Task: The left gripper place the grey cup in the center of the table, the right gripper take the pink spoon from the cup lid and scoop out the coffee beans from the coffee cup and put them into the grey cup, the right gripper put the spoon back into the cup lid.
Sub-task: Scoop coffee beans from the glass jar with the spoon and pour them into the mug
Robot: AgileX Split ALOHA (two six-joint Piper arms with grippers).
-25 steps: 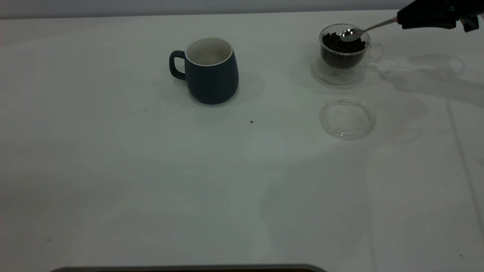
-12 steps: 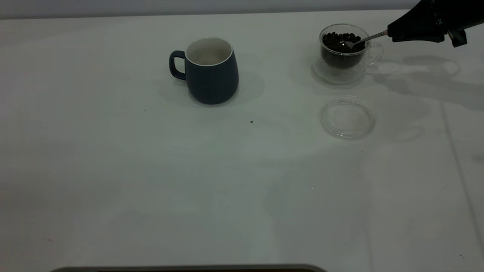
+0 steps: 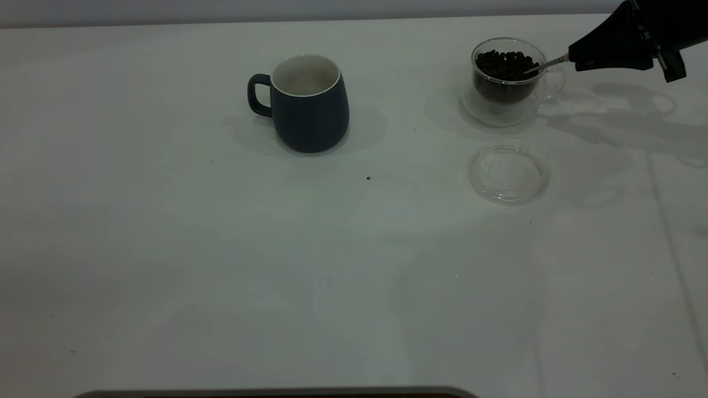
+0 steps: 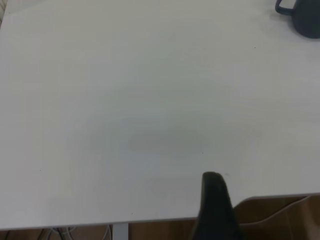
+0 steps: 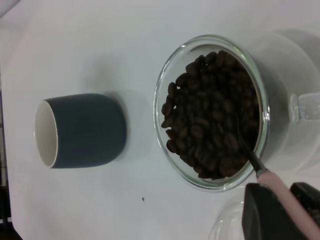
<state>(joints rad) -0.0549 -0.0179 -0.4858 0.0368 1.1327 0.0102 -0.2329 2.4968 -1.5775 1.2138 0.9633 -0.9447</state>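
The grey cup (image 3: 307, 105) stands upright at the table's middle back, handle to the left; it also shows in the right wrist view (image 5: 82, 130) and the left wrist view (image 4: 305, 15). The coffee cup (image 3: 508, 80) stands at the back right, full of coffee beans (image 3: 506, 62). My right gripper (image 3: 578, 56) hovers just right of it, shut on the pink spoon's handle (image 5: 285, 192). The spoon's metal stem (image 3: 545, 64) slants down into the beans (image 5: 212, 115), its bowl buried. The cup lid (image 3: 509, 173) lies empty in front of the coffee cup. One finger (image 4: 215, 205) of my left gripper shows near the table's edge.
The white table (image 3: 221, 265) carries a few tiny dark specks, one (image 3: 368, 178) between the grey cup and the lid. The table's near edge shows in the left wrist view (image 4: 150, 220).
The spoon's bowl went from above the coffee cup's rim down into the beans. My right gripper lowered a little, and the glass cup shifted slightly to the right.
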